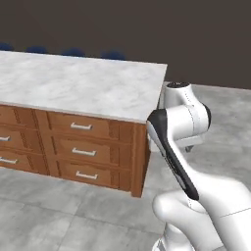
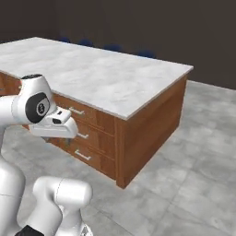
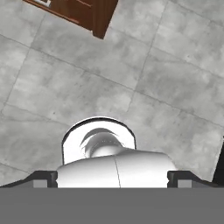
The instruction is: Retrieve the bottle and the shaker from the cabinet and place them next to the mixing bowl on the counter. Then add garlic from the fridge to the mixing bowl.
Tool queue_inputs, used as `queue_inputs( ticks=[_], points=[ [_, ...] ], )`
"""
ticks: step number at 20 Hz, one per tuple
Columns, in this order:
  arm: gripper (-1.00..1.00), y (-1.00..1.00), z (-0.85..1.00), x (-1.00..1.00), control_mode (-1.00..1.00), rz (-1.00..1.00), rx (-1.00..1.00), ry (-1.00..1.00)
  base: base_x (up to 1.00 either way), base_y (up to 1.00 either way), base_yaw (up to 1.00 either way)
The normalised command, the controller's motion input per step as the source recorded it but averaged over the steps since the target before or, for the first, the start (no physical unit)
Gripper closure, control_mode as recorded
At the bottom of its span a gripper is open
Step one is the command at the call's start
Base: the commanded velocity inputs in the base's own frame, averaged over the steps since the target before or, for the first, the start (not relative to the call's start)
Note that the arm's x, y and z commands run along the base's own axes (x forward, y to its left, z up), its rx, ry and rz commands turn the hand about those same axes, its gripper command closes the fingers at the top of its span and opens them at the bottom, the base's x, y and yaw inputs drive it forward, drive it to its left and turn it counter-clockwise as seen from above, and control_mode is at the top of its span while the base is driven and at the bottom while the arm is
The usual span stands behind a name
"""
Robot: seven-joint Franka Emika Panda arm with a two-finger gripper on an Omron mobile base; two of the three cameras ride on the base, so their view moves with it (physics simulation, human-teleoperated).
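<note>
The bottle, the shaker, the mixing bowl, the garlic, the cabinet and the fridge are out of view. My gripper (image 3: 116, 177) points straight down at the grey tiled floor (image 3: 144, 74), its two dark fingertips (image 3: 43, 177) far apart, so it is open with nothing between them. The arm is folded close to the base, and the hand (image 2: 54, 127) hangs in front of the island's drawers, near the island's corner.
A wooden island with a marble top (image 1: 83, 83) stands ahead and to the left; its drawer fronts (image 1: 81, 126) face me. Blue stools (image 1: 73, 51) stand behind it. The island's corner (image 3: 98, 17) shows from above. Open floor lies to the right (image 2: 198, 152).
</note>
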Motion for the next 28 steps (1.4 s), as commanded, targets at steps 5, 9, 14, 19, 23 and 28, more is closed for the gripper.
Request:
queue_inputs(
  ticks=[5,9,14,19,23,28],
  points=[
    [-1.00,0.00,0.00,0.00,1.00,0.00,0.00,0.00,0.55,0.36,0.78],
    [-1.00,0.00,0.00,0.00,1.00,0.00,0.00,0.00,0.43,0.10,0.91],
    [-1.00,0.00,0.00,0.00,1.00,0.00,0.00,0.00,0.83,0.15,0.66],
    [-1.00,0.00,0.00,0.00,1.00,0.00,0.00,0.00,1.00,0.07,0.11],
    [-1.00,0.00,0.00,0.00,1.00,0.00,0.00,0.00,1.00,0.18,-0.03],
    [-1.00,0.00,0.00,0.00,1.00,0.00,0.00,0.00,1.00,0.00,0.10]
  ],
)
